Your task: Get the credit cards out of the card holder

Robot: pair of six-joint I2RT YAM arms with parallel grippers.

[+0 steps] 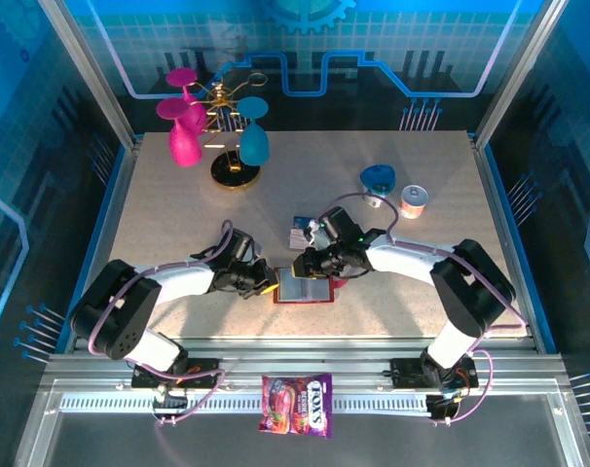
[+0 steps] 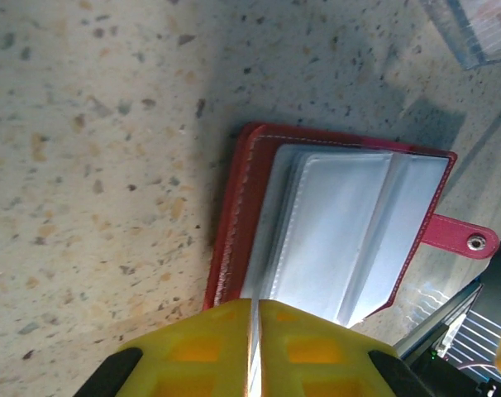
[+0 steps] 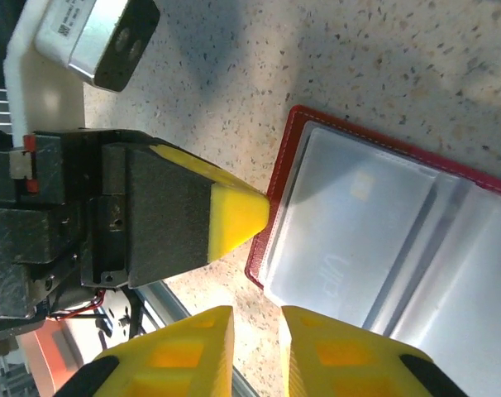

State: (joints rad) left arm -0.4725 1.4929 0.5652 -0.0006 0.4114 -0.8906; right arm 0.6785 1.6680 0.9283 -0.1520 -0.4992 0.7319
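Note:
The red card holder (image 1: 303, 289) lies open on the table between my two grippers, its clear sleeves (image 2: 350, 231) facing up. A pale credit card (image 3: 350, 240) with a chip shows inside one sleeve. A clear plastic case lies just behind the holder. My left gripper (image 2: 255, 304) is shut, its yellow tips pinched on the holder's near edge (image 3: 271, 217); in the top view this left gripper (image 1: 272, 282) sits at the holder's left side. My right gripper (image 3: 257, 318) is open a little over bare table beside the holder's corner, nothing between its fingers (image 3: 317, 339).
A gold stand with pink and teal glasses (image 1: 217, 131) is at the back left. A blue object (image 1: 378, 177) and a small can (image 1: 414, 200) stand at the back right. A colourful candy bag (image 1: 297, 404) lies on the front rail.

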